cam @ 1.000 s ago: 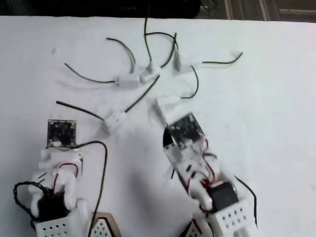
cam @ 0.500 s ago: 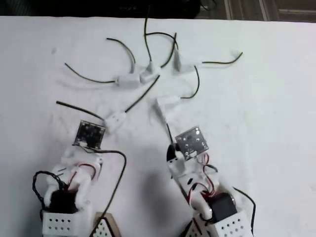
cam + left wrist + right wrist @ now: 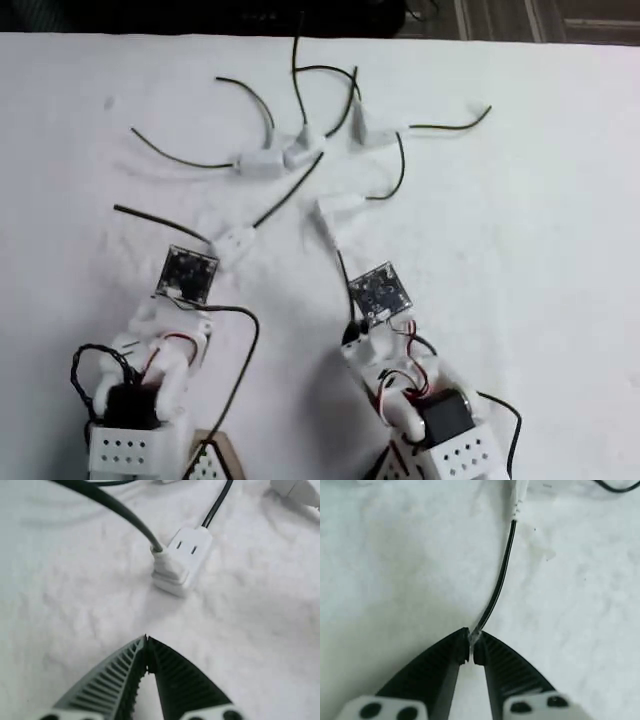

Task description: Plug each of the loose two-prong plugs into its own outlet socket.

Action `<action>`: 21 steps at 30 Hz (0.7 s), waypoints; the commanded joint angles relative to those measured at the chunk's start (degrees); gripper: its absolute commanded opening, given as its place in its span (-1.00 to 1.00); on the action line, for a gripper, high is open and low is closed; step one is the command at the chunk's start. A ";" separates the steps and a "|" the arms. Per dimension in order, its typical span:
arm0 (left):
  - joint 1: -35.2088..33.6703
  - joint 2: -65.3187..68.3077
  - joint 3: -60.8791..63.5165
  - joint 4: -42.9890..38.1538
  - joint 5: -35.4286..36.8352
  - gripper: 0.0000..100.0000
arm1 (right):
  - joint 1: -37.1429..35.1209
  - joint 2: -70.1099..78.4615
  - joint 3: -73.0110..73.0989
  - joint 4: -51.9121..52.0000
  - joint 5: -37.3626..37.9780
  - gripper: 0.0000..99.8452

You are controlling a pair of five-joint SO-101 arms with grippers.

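Right jaws pinch the tail end of a thin black cord (image 3: 499, 577), and left jaws are clenched on nothing, just short of a white socket (image 3: 182, 560) lying on the counter (image 3: 560, 250). Beyond, the pinched cord runs to its plug (image 3: 520, 490), and other plugs and sockets (image 3: 280, 158) lie tangled farther out. All look light and slick with springy cords, so a hold across a plug's hard body seems surer than towing by the wire.
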 commanded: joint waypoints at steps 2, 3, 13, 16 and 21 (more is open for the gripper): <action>-0.04 -0.22 -0.18 4.13 -0.35 -0.95 | 0.84 -0.40 0.62 4.44 -0.09 -0.97; -0.04 -0.22 -0.18 4.31 -0.35 -0.95 | 0.84 -0.40 0.62 5.23 -0.09 -0.97; -0.04 -0.22 -0.18 11.87 -0.18 -0.95 | 0.75 -0.40 0.62 6.11 -0.09 -0.97; -0.04 -0.31 -0.18 11.87 -0.26 -0.95 | 0.75 -0.40 0.62 6.11 -0.09 -0.97; -0.04 -0.31 -0.18 11.87 -0.26 -0.95 | 0.75 -0.40 0.62 6.11 -0.09 -0.97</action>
